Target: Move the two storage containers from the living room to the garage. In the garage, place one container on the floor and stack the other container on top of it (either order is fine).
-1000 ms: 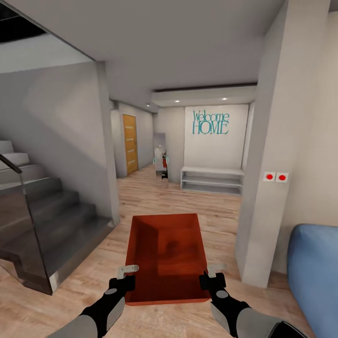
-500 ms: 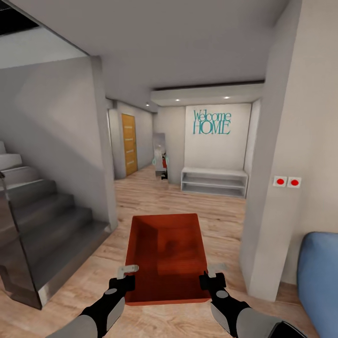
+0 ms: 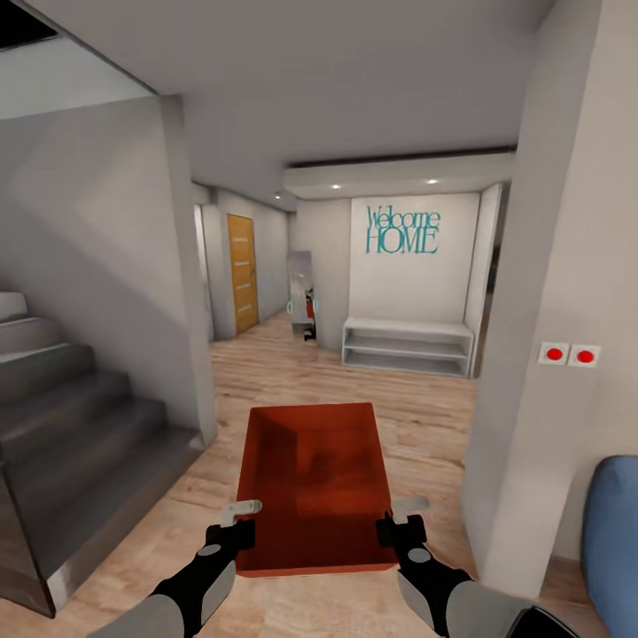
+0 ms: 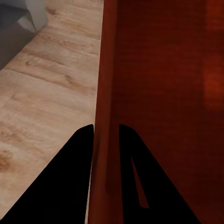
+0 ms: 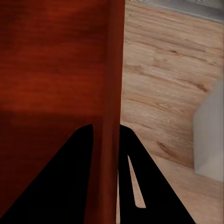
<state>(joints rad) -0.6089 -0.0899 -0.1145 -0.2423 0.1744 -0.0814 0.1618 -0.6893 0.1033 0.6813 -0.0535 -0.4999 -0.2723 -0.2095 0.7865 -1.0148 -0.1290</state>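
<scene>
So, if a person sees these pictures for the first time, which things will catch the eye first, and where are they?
First comes the orange-red storage container, low in the middle of the head view, with the left gripper and right gripper each clamped on a side wall above the wood-plank floor. Next, the teal "Welcome HOME" lettering on the far wall, and the grey stairs at the left.

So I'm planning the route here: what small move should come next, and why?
Probably keep rolling straight ahead down the hall, gently. The storage container is carried level, with the left gripper and right gripper each clamped on a side wall. The wood floor ahead lies open, with the stairs to the left and a wall corner close on the right.
</scene>
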